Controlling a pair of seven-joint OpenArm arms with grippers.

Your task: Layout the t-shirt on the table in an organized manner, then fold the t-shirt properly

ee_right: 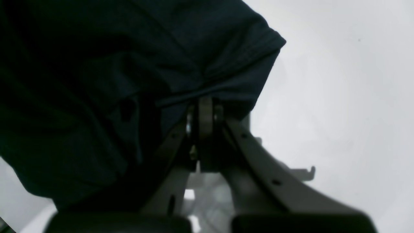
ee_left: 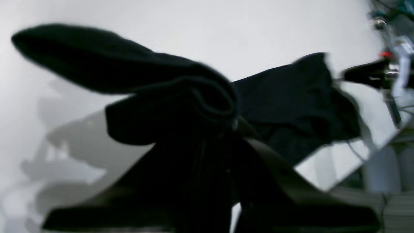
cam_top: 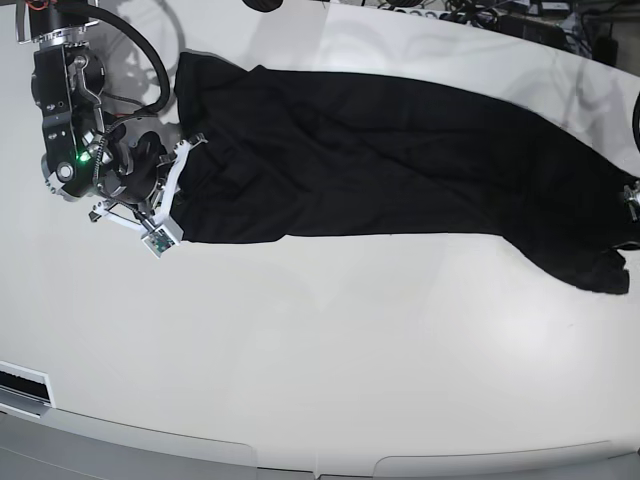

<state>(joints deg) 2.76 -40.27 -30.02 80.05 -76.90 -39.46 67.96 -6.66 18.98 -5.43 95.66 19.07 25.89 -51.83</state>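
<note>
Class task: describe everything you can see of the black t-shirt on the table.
The t-shirt is plain black soft fabric, wrinkled, stretched in a long band across the far part of the white table. Each end is pinched by a shut hand: the right hand grips a stitched edge, the left hand holds a bunched, rolled fold. No logo shows.

A tangle of dark cables (cam_top: 470, 14) is lying beyond the far edge of the work surface, toward the back of the room. Grey cylindrical shapes (ee_left: 391, 168) are showing below the near edge in the left wrist view, too blurred for identifying.
</note>
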